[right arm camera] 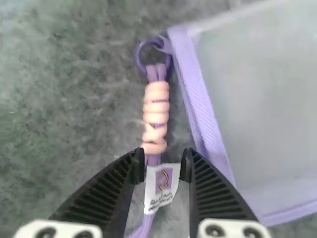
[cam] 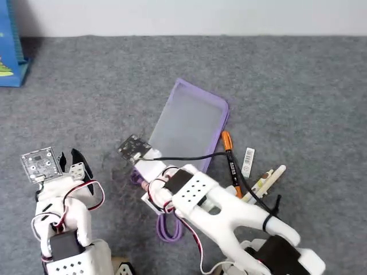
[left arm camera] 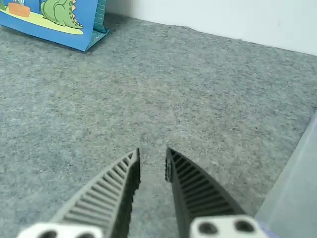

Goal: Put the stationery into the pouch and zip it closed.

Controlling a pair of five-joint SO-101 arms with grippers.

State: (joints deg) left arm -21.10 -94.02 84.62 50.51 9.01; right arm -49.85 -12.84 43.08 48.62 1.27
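Observation:
A purple-edged mesh pouch [cam: 189, 123] lies flat mid-table, also seen in the right wrist view [right arm camera: 247, 99]. Its purple wrist strap [cam: 169, 229] carries a pink coil [right arm camera: 156, 109] and a white tag [right arm camera: 161, 188] and trails from the near-left corner. My right gripper [right arm camera: 162, 156] is open at that corner, its fingers either side of the strap and tag without clamping them. An orange pen [cam: 229, 157], pale pens [cam: 266, 180] and a small white labelled piece [cam: 248, 160] lie right of the pouch. My left gripper [left arm camera: 152, 156] hangs slightly open over bare carpet at the near left [cam: 74, 157].
A blue box with a green dinosaur picture [cam: 10, 51] stands at the far left edge, also in the left wrist view [left arm camera: 54, 20]. Grey carpet covers the table up to a white wall at the back. The right arm's black cable [cam: 189, 157] crosses the pouch's near end.

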